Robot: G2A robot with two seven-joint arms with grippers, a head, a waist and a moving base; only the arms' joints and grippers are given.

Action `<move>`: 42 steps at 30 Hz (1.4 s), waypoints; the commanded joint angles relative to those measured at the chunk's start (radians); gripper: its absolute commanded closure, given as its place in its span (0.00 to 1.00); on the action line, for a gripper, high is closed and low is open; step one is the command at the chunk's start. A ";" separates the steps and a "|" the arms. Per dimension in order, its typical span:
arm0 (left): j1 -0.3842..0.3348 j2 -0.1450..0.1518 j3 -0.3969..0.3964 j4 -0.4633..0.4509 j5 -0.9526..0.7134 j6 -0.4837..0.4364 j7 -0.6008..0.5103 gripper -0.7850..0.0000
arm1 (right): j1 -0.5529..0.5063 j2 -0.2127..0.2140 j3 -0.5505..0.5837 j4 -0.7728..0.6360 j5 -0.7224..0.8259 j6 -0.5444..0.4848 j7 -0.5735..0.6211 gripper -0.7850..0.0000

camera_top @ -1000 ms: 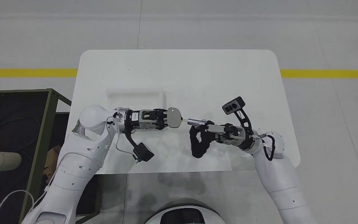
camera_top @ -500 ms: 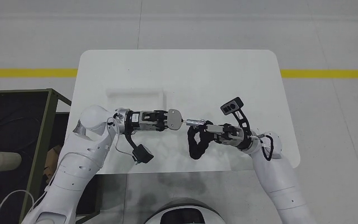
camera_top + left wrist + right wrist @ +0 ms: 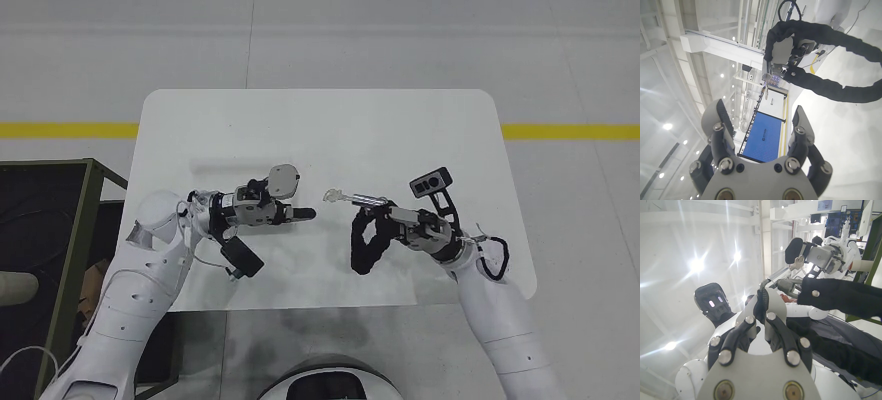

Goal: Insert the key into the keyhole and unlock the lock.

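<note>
Top view: the right gripper [image 3: 380, 207] holds the small grey metal lock [image 3: 362, 200] over the white counter [image 3: 420, 120], fingers clenched on it. The lock's black fabric-sleeved loop [image 3: 362, 250] hangs on its robot-facing side. The small silver key [image 3: 335, 193] juts from the lock's free end and touches it; how deep it is seated cannot be read. The left gripper [image 3: 296, 197] sits just beyond the key, on the side away from the lock, fingers spread and grasping nothing.

Left wrist view: the left gripper [image 3: 760, 109] has its fingers wide apart, with the empty gap aimed at the lock [image 3: 769, 67]. The key [image 3: 766, 93] lies between that gap and the lock, apart from both fingers.

Right wrist view: the right gripper [image 3: 762, 294] is closed tight on the lock's near end. The key [image 3: 798, 261] stands out of the far end, and one of the left fingers [image 3: 794, 250] is just beside its head; contact cannot be confirmed.

Judgement: the step in hand is taking the key's head and turning it.
- Centre the head in the gap, with the pads flat on its broad faces.
- Close fully before any rotation.
- Twist about the key's own axis, with no sideways push, since the slim shank could bend or back out.
- Keep the right grip firm against the torque.
- The loop hangs free and may swing.
</note>
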 commanded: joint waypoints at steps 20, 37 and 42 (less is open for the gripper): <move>-0.133 0.073 0.037 0.012 -1.129 -0.877 -0.415 0.00 | -0.071 0.009 0.020 -0.097 -0.055 0.009 -0.045 1.00; -0.133 0.109 0.223 0.071 -1.951 -0.877 -0.835 0.00 | -0.122 0.014 0.034 -0.170 -0.064 0.026 -0.082 1.00; -0.227 0.166 0.285 0.024 -2.860 -0.673 -1.554 0.00 | -0.118 0.015 0.036 -0.171 -0.055 0.019 -0.077 1.00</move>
